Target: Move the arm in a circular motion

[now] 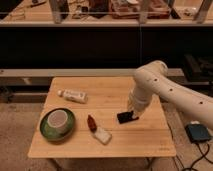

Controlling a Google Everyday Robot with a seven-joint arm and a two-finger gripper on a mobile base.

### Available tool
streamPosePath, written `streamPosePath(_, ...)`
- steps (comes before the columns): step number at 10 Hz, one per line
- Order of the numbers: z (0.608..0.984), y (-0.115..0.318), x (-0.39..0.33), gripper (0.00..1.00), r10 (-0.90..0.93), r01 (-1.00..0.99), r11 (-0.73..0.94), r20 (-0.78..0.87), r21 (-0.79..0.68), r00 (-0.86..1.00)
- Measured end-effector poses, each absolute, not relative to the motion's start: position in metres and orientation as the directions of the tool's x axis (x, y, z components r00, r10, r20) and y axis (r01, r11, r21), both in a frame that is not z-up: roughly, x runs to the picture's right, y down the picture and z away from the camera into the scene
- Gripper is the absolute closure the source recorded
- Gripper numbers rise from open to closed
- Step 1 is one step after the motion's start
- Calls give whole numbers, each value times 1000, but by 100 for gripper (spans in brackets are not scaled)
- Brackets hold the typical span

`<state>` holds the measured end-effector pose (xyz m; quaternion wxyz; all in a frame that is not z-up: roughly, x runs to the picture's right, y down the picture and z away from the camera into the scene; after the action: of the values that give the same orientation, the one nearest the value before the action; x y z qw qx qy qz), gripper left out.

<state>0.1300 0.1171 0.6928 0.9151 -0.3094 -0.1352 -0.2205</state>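
The arm is glossy white, made of thick tubular segments with small dark screw holes. It comes in from the right edge and bends down over the right side of the wooden table. Its tapered end carries the gripper, which hangs well above the table, in the picture right next to a small black object and partly covering its right end.
On the table lie a white tube at the left rear, a white bowl on a green plate at the front left, a small red object and a white packet. A dark shelf stands behind. A dark box sits on the floor at right.
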Motion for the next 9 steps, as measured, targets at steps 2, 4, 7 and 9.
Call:
streamPosePath(2,690,127,115,59,-341,512,700,397,-498,852)
streamPosePath(4,689,122,85,59,-364,546,685,422,-483,830)
streamPosePath(7,681,129,23,59,-430,641,609,485,-466,762)
streamPosePath(9,687,147,-1,59,-454,670,588,502,-452,737)
